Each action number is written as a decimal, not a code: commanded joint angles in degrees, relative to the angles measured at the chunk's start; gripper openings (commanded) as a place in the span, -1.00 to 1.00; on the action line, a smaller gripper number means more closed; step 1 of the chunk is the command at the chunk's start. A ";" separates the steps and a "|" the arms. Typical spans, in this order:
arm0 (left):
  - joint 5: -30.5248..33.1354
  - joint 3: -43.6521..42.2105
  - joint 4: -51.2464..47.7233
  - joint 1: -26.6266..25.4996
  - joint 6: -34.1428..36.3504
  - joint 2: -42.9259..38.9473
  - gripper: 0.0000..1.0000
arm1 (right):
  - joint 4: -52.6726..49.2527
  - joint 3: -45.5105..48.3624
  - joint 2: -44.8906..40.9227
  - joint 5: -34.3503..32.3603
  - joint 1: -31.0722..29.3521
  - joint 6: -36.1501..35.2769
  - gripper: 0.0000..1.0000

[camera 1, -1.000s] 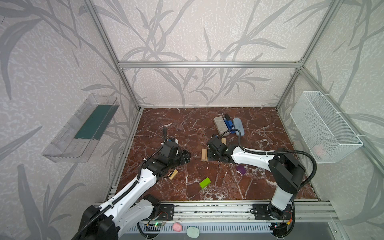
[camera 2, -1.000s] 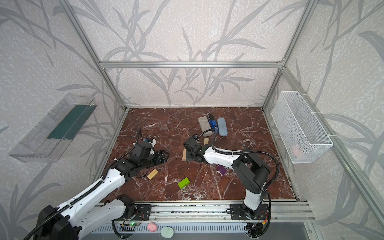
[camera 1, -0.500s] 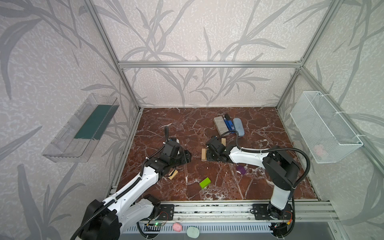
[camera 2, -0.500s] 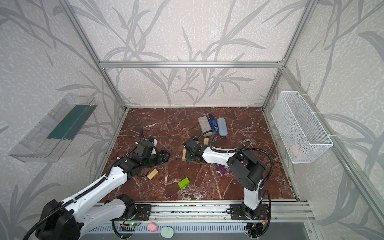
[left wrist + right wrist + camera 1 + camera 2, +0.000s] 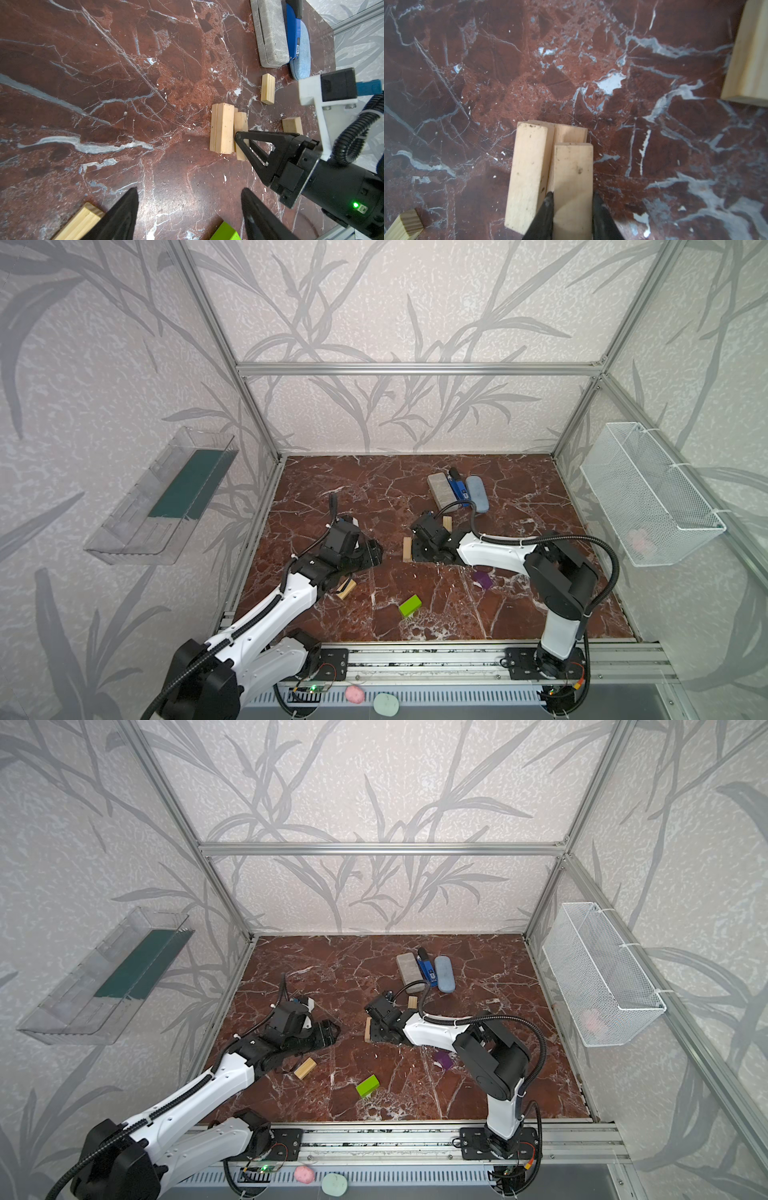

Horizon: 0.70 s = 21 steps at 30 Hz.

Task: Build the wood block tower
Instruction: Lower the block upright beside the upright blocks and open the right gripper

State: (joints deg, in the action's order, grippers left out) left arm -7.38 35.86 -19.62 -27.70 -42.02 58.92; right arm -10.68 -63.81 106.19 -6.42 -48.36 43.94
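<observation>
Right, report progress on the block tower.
Done: a few pale planks lie bunched as a base. In hand: fingers of the right gripper clasp another plank against them. Left: loose planks, lime-green block, purple block; left gripper open, empty.

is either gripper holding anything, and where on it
The right gripper pinches a wood block around its middle; the left gripper is open, empty.

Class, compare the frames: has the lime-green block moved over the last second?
No. The lime-green block lies at the same spot and angle, just above the white marble patch in the tabletop.
</observation>
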 commanded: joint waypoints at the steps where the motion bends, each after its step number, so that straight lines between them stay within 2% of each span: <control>1: 0.98 0.55 -0.16 -0.10 0.54 -0.63 0.52 | -0.41 -1.10 0.35 0.16 0.24 0.45 -0.35; 21: 0.54 0.63 -0.68 -0.19 0.71 -1.25 0.53 | 0.56 0.50 -2.64 1.85 0.59 1.62 -0.33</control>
State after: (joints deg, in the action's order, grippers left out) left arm -7.38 35.86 -19.66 -27.70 -41.98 58.57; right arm -10.57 -63.79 105.21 -5.34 -48.29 44.66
